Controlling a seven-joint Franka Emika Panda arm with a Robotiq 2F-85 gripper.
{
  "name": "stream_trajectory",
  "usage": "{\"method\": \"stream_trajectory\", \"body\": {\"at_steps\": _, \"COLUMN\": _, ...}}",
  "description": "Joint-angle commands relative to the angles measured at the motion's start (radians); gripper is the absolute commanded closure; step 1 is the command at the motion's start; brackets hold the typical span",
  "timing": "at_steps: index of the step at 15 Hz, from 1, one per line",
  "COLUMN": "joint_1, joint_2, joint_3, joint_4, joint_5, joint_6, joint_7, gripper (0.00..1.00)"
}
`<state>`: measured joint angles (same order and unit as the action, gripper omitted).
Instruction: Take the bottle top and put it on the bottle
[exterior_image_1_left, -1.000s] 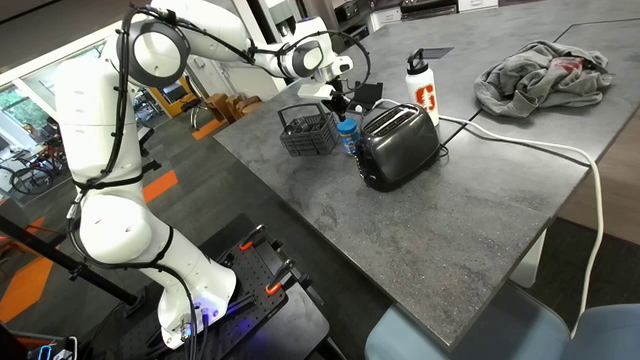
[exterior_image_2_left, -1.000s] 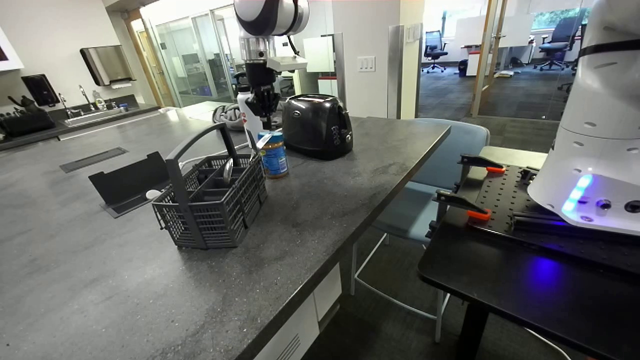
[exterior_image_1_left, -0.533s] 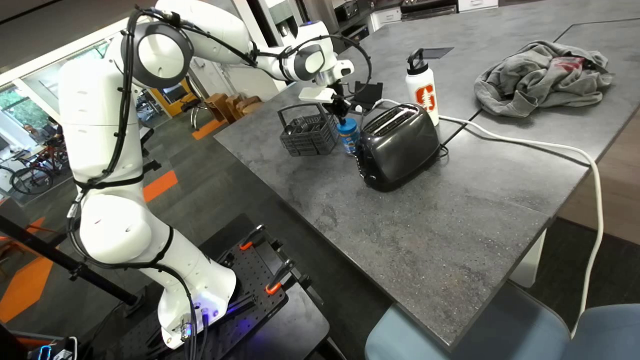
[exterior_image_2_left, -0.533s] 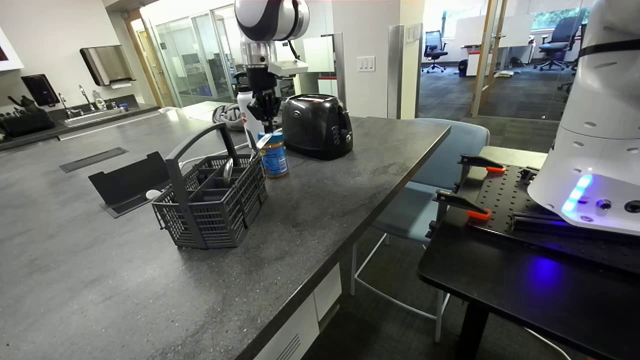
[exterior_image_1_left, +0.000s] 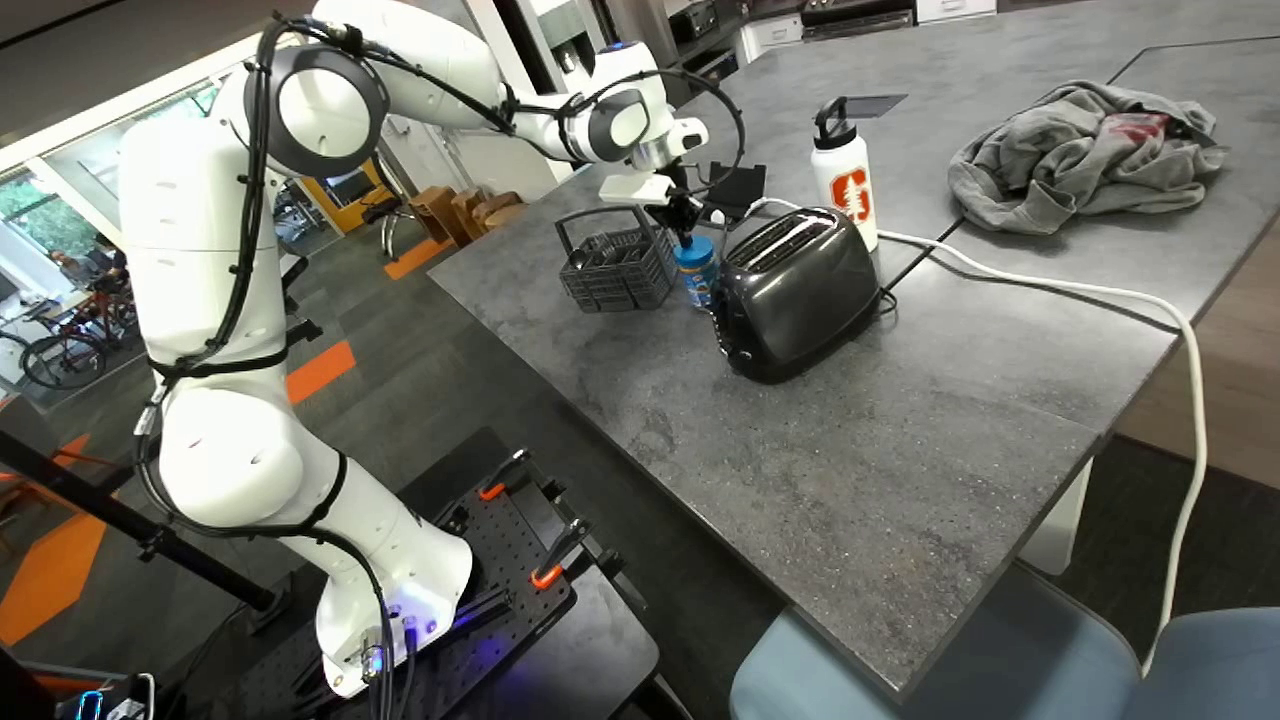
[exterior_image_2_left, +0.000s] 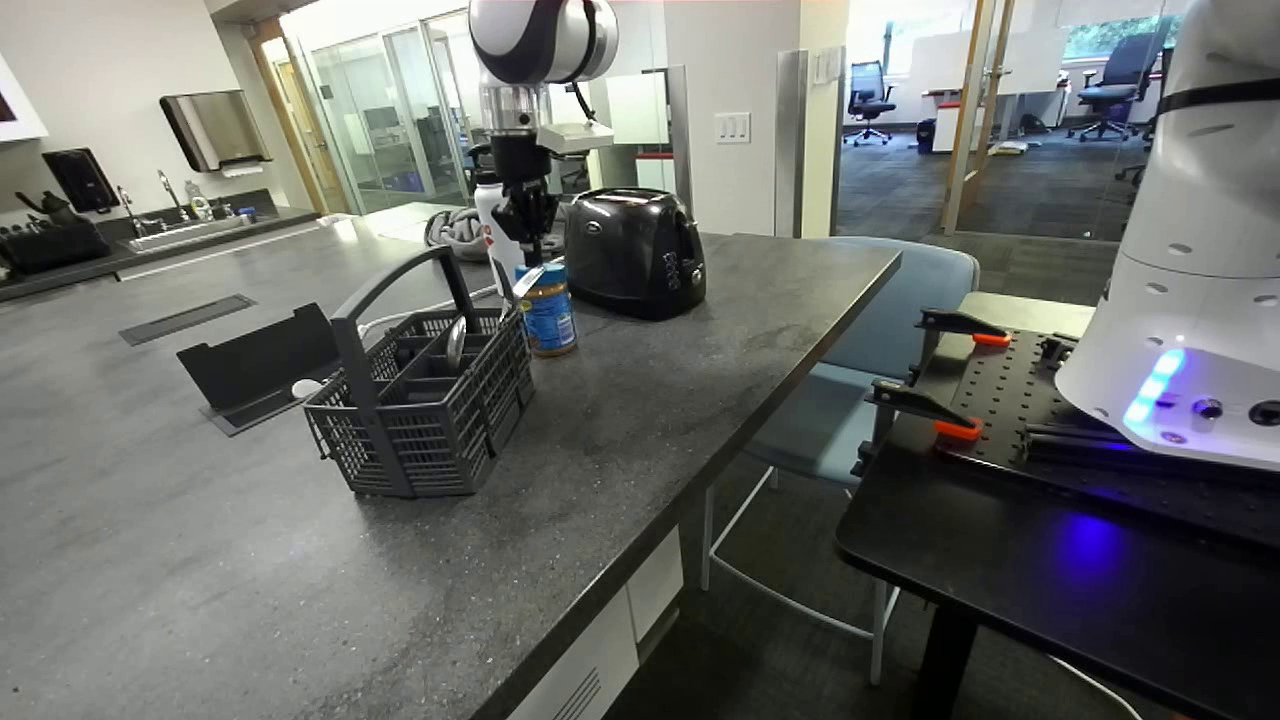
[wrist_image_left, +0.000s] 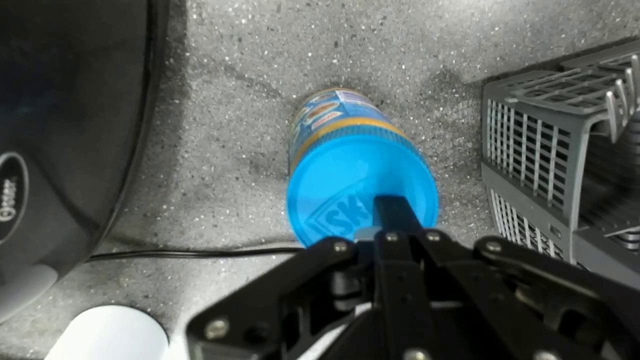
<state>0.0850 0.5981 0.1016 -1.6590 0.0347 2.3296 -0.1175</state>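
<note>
- The black toaster (exterior_image_1_left: 800, 290) stands upright on the grey counter (exterior_image_1_left: 880, 470).
- The bottle (wrist_image_left: 325, 112), a jar with a blue label, stands upright just beside the toaster, on the side towards the dark basket (exterior_image_2_left: 420, 410); a strip of counter shows between toaster and bottle in the wrist view.
- The bottle top (wrist_image_left: 345, 175), round and bright blue, sits on the bottle, lower than the toaster's upper edge. Whether it is screwed tight cannot be told.
- The gripper (wrist_image_left: 391, 215) points down beside the toaster, over the bottle top. Its fingers are closed together, tips at the blue face; whether they touch it is unclear.
- The basket, with cutlery (exterior_image_2_left: 457, 343) in it, stands farther from the toaster than the bottle does.
- A white flask (exterior_image_1_left: 843, 185) with a red emblem stands near the toaster's far side in an exterior view.
- A white cable (exterior_image_1_left: 1100, 292) runs from near the toaster over the counter's edge.
- A grey cloth (exterior_image_1_left: 1070, 170) lies heaped well apart from the toaster.
</note>
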Motion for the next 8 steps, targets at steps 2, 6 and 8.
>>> {"method": "stream_trajectory", "body": {"at_steps": 2, "joint_1": -0.028, "joint_2": -0.008, "joint_3": 0.035, "joint_4": 0.003, "joint_5": 0.035, "joint_6": 0.037, "joint_7": -0.046, "gripper": 1.0}}
{"method": "stream_trajectory", "body": {"at_steps": 6, "joint_1": -0.036, "joint_2": 0.009, "joint_3": 0.042, "joint_4": 0.019, "joint_5": 0.059, "joint_6": 0.01, "joint_7": -0.049, "gripper": 1.0}}
{"method": "stream_trajectory", "body": {"at_steps": 8, "joint_1": -0.035, "joint_2": 0.015, "joint_3": 0.037, "joint_4": 0.021, "joint_5": 0.061, "joint_6": 0.001, "joint_7": -0.041, "gripper": 1.0}}
